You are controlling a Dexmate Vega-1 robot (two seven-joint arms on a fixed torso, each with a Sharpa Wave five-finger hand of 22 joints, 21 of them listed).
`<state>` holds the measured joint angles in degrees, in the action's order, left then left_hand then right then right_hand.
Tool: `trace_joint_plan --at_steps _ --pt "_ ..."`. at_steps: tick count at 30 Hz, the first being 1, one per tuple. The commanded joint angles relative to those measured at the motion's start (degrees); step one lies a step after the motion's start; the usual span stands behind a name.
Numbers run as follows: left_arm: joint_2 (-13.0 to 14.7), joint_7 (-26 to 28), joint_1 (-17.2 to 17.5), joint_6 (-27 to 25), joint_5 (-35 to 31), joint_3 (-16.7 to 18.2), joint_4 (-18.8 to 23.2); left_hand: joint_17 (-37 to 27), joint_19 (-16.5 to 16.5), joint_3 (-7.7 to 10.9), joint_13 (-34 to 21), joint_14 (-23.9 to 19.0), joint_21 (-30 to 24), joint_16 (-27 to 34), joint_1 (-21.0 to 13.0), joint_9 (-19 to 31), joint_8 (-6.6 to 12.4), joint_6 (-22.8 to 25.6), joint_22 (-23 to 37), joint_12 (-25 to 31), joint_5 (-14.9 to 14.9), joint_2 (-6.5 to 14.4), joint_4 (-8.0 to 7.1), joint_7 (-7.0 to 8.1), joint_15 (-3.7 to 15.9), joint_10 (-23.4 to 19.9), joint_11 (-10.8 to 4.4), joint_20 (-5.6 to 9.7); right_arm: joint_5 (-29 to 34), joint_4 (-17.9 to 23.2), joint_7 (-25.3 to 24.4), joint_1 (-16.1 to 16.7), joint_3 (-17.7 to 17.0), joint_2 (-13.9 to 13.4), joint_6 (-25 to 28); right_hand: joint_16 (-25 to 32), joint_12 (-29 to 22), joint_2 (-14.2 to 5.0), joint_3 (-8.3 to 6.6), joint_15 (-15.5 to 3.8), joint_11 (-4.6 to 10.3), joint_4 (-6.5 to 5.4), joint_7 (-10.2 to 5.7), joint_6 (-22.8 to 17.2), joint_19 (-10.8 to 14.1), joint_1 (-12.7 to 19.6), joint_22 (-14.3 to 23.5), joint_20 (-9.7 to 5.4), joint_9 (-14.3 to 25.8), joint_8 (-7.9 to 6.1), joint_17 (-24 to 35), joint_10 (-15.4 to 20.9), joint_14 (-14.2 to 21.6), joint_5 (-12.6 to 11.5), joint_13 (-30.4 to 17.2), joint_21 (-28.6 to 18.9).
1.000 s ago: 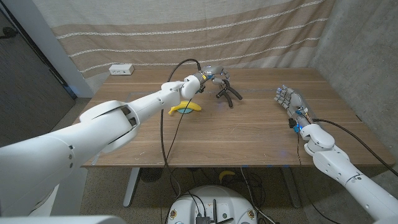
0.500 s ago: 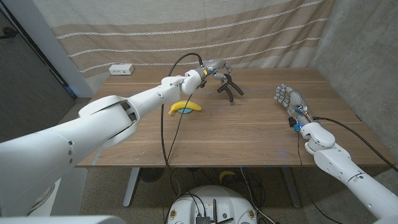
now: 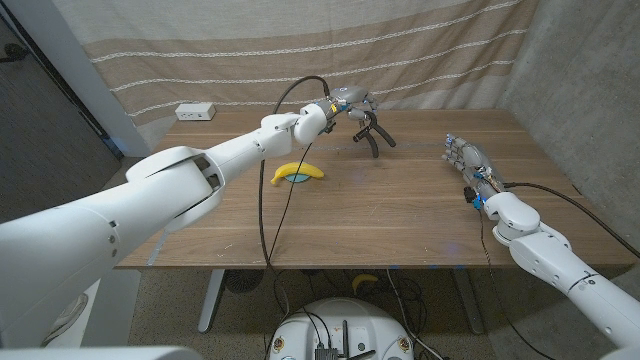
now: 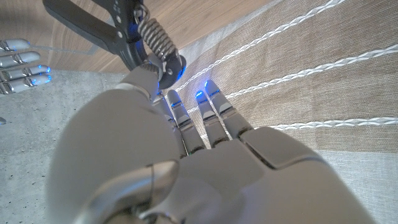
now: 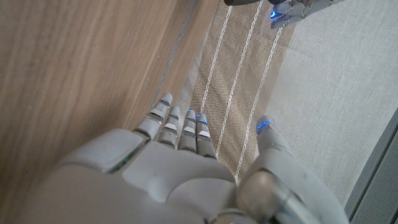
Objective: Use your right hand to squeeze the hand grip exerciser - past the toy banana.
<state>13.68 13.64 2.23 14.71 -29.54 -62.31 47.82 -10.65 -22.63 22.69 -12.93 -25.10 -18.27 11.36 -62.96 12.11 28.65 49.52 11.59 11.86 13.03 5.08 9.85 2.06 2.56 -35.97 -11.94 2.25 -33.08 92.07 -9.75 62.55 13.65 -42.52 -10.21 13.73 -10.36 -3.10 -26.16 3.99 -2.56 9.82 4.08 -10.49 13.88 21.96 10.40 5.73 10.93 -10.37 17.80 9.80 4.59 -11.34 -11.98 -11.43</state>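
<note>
Two arms reach over the wooden table (image 3: 400, 210). Left hand (image 3: 352, 101), far side of the table near the curtain (image 3: 300, 45): holds the grip exerciser (image 3: 372, 133) by its upper end, handles hanging down and splayed, tips well clear of the tabletop. Left wrist view: the exerciser's coil spring (image 4: 157, 41) and one black handle (image 4: 87, 25) sit at the fingertips (image 4: 176, 102), the thumb pressed beside the spring. The exerciser is held past the toy banana (image 3: 298, 174), which rests on the table nearer the robot, on a small blue patch, well apart from the exerciser. Right hand (image 3: 466, 158), right side of the table: fingers extended and slightly apart, holding nothing, well apart from the exerciser. Right wrist view: its fingers (image 5: 180, 127) point along the wood grain toward the curtain, thumb set apart. A white power strip (image 3: 195, 112) lies at the table's far left corner.
</note>
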Motion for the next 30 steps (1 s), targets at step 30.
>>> trace_joint_plan --at_steps 30 --pt "3.27 -2.15 0.23 -2.63 -5.53 1.87 12.82 -0.08 0.14 -0.24 -0.07 0.42 -0.78 -0.21 0.52 17.73 9.25 2.09 0.27 -0.08 0.19 0.89 0.04 -2.17 9.65 0.08 -0.05 0.04 12.31 8.89 -6.91 -0.36 2.63 -3.9 8.5 -1.43 -0.16 2.98 1.57 1.08 -0.97 -0.43 0.19 3.77 -2.44 0.08 0.07 2.05 0.08 -0.12 -0.15 -3.98 -3.33 1.4 -0.12 0.4"
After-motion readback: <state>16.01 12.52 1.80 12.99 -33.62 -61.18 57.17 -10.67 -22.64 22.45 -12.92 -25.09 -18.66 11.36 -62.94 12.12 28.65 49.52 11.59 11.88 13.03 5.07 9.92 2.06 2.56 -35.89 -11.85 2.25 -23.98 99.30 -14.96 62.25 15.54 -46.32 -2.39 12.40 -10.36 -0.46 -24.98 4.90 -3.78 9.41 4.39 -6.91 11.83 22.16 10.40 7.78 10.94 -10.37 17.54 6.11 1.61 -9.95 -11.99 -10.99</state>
